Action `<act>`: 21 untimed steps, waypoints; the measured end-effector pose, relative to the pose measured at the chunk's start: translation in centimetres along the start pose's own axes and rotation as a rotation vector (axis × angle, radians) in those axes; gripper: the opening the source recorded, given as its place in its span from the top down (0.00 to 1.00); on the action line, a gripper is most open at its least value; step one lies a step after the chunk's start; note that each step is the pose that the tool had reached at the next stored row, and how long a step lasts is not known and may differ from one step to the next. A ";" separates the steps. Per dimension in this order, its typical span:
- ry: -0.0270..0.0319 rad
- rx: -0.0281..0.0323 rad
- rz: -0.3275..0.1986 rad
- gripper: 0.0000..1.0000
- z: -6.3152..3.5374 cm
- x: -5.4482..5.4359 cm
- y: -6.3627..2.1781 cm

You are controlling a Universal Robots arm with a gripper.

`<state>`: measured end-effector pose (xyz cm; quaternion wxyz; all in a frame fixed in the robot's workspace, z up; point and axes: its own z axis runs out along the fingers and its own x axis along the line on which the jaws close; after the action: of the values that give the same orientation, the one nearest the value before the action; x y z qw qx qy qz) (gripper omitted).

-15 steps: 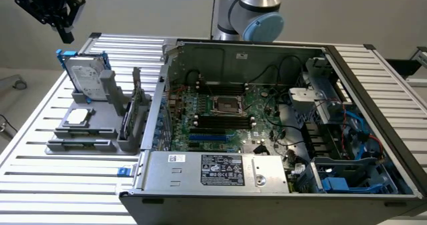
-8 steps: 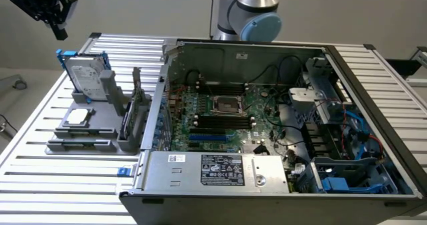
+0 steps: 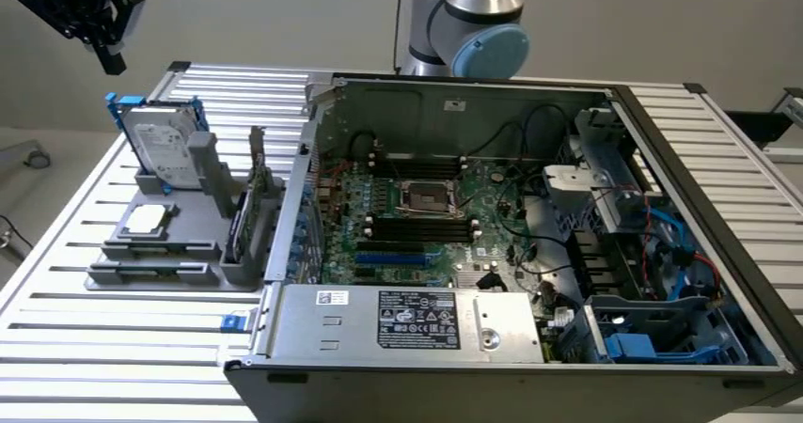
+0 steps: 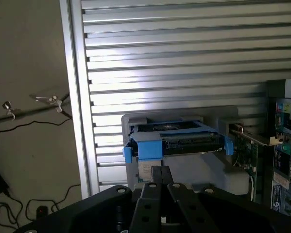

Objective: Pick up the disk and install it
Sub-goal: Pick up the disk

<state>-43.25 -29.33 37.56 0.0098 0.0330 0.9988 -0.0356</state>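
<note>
the tool is hanging in the air above the far corner of the desk at the exterior view's left, clear of everything below it. its fingers are lying pressed together with no gap showing between them, and they are gripping nothing.

the disk is standing on end in a grey holder on the desk, to the exterior view's left of the open computer case. its long axis is running roughly upright, leaning back a little. its broad labelled face is turning toward the exterior camera, and the blue carrier is framing its upper end and side edges. the tool is sitting above the disk and slightly to the exterior view's left of it, well apart from it.

in the wrist view the tool is pointing down toward the disk, which is presenting its upper end: a blue carrier bar with a dark strip beside it, and a blue tab at each end. the grey holder is surrounding it, and the slatted desk is stretching beyond.

a small square silver chip is lying flat on the same holder, nearer the exterior camera than the disk. an expansion card is standing on edge between the disk and the case wall; the card is showing just beside the holder in the wrist view. the arm is rising behind the case.
</note>
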 end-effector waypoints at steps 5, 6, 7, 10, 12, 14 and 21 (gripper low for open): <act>0.0000 0.0000 0.000 0.89 0.00 0.0 0.00; -0.0001 0.0000 0.000 0.89 0.00 0.0 0.00; 0.0000 0.0000 0.000 0.89 0.00 0.0 0.00; -0.0014 -0.0004 -0.019 0.89 0.00 0.1 0.01; -0.0037 -0.0011 -0.055 0.89 -0.01 0.1 0.01; -0.0065 -0.0020 -0.090 0.89 0.00 0.1 0.02; -0.0155 -0.0048 -0.218 0.89 0.00 0.1 0.02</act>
<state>-43.34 -29.31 37.56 0.0137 -0.0759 0.9964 -0.0343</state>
